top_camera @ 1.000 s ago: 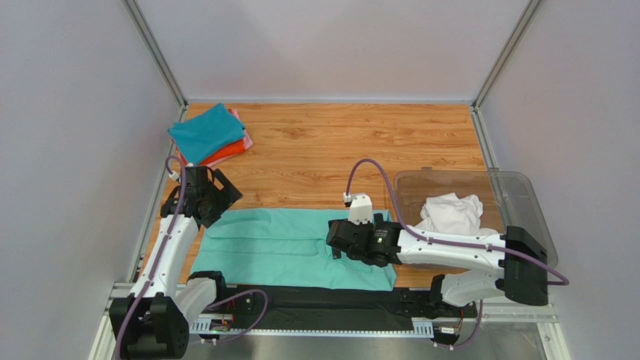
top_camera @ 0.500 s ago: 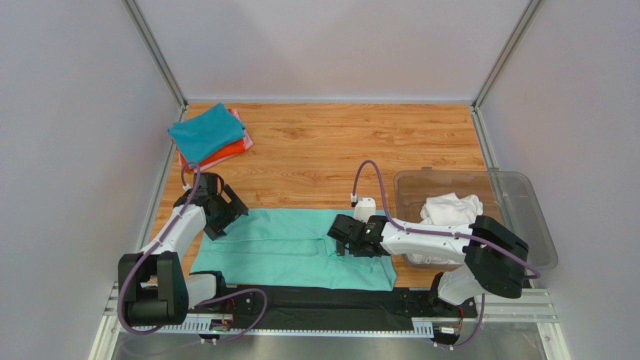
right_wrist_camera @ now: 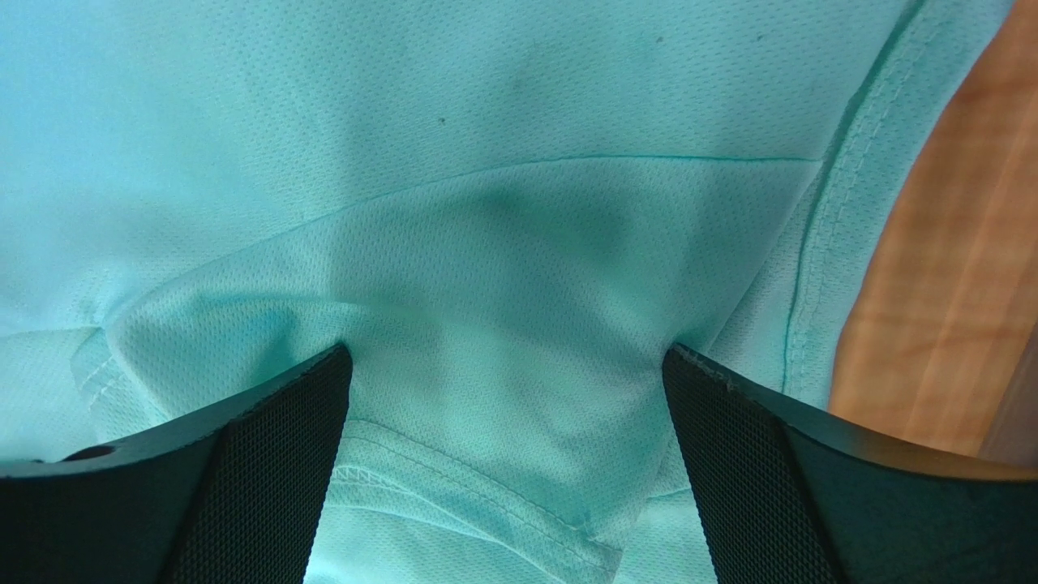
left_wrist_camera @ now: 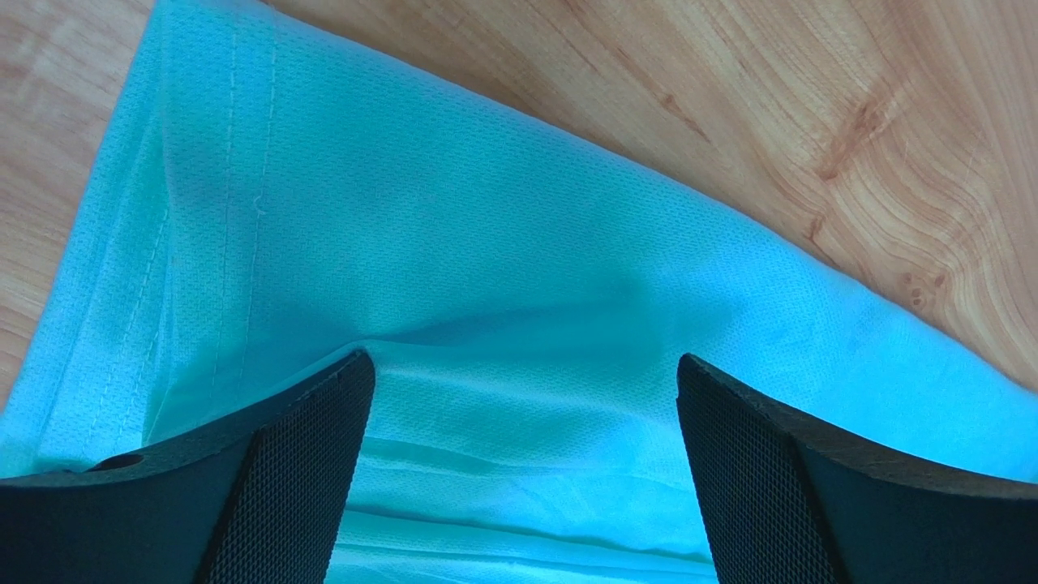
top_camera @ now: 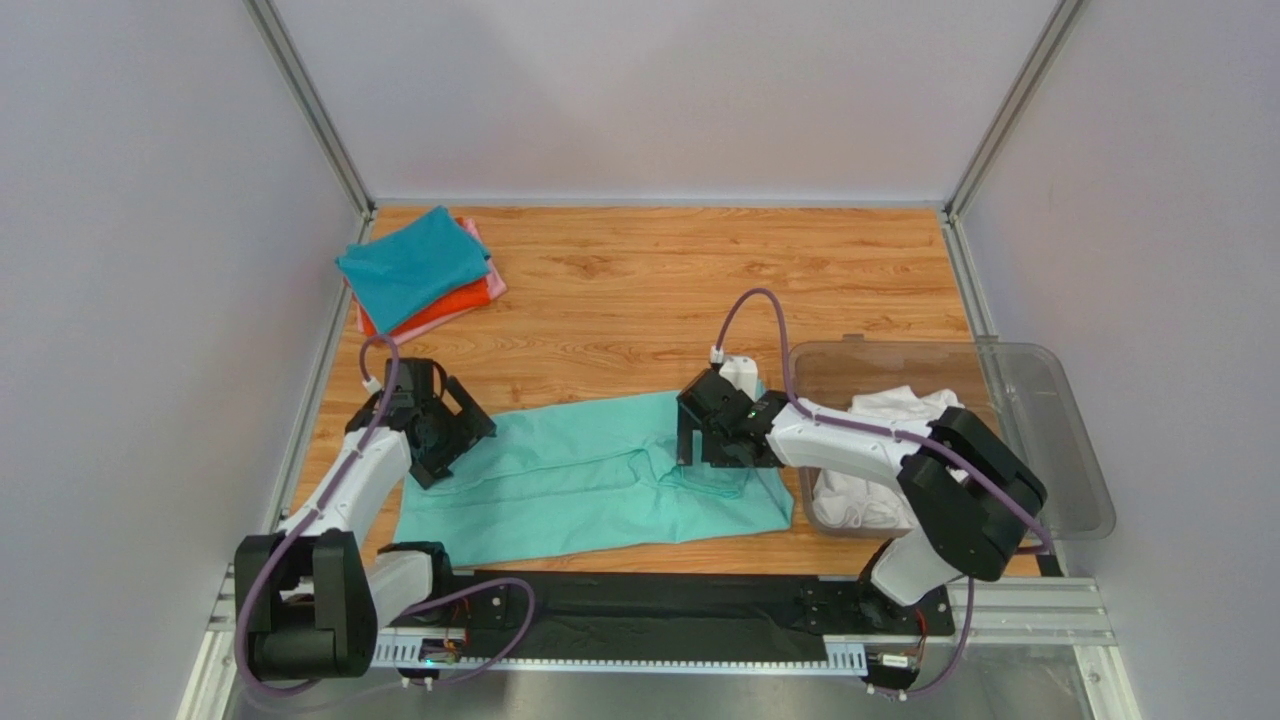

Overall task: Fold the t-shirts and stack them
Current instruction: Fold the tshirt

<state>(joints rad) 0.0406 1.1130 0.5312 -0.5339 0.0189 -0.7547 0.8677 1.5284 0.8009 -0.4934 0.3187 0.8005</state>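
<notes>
At the far left of the table (top_camera: 676, 285) sits a folded stack of 3 t-shirts. The teal shirt (top_camera: 410, 264) on top covers most of the orange shirt (top_camera: 451, 308), and the pink shirt (top_camera: 478, 237) shows only as a thin sliver along the stack's right and near edges.

Nearer to me, the left gripper (top_camera: 448, 438) is over the left end of the mint shirt (top_camera: 571, 488), which lies spread and rumpled along the near side of the table. In the left wrist view its 2 fingers (left_wrist_camera: 293, 475) stand wide apart with a raised ridge of mint cloth between them. I cannot tell whether the tips touch the cloth, since their undersides are cut off at the frame's bottom.

The right gripper (top_camera: 718, 450) is on the shirt's right part, beside the bin (top_camera: 1037, 405). Its jaws are also spread wide. The right wrist view shows folded layers and a stitched hem between them, but it is too close to tell which part of the shirt this is.

The white shirt (top_camera: 902, 420) lies crumpled inside the bin, its middle hidden by the right arm and its near part blurred by the clear wall.
</notes>
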